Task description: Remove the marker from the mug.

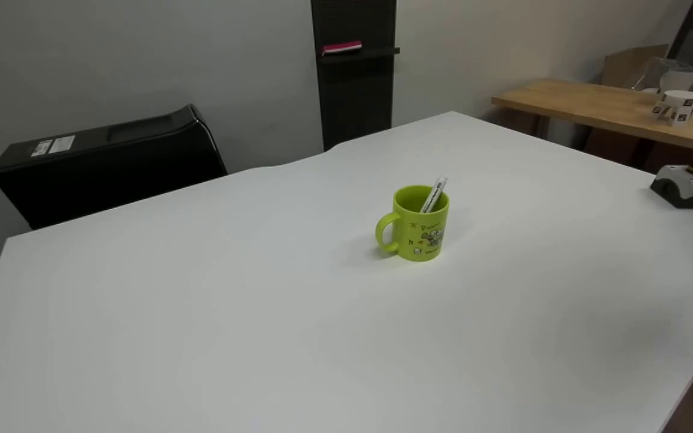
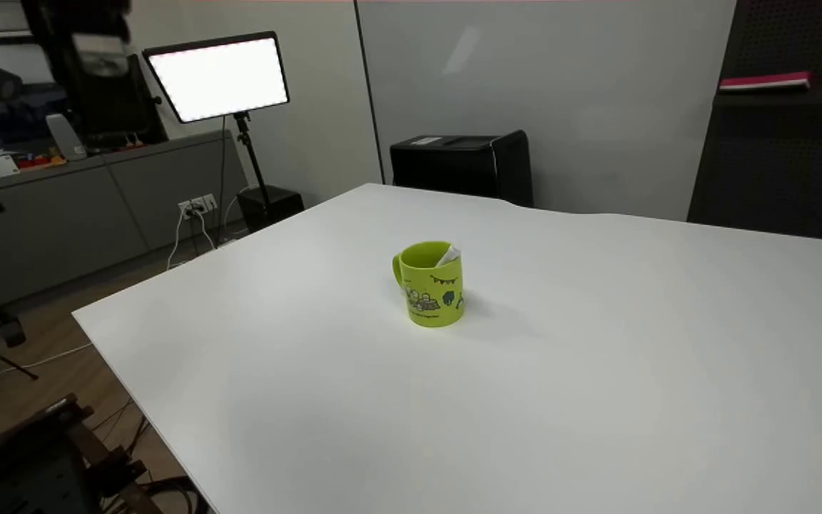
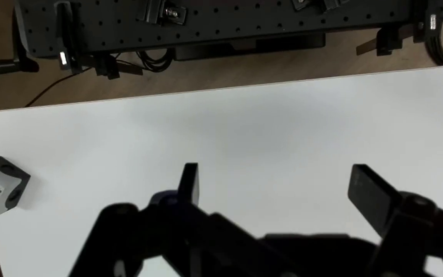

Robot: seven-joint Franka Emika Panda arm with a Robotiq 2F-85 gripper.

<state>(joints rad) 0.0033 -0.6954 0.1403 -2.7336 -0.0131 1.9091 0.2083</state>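
The lime-green mug (image 1: 420,239) stands upright on the white table in both exterior views (image 2: 434,298). Its handle faces left in both. The white marker (image 1: 434,195) leans inside the mug, its white end above the rim; it also shows in an exterior view (image 2: 447,255). Its lower part, with any dark cap, is hidden in the mug. My gripper (image 3: 274,182) is open and empty in the wrist view, above bare table near an edge. The mug and marker are out of the wrist view, so the gripper is well apart from them.
The white table (image 1: 232,337) has an edge in the wrist view beside a black perforated mount (image 3: 237,19). A grey-white button box (image 1: 690,187) sits at one table side, also in the wrist view (image 3: 2,186). A black box (image 2: 462,168) stands behind the table.
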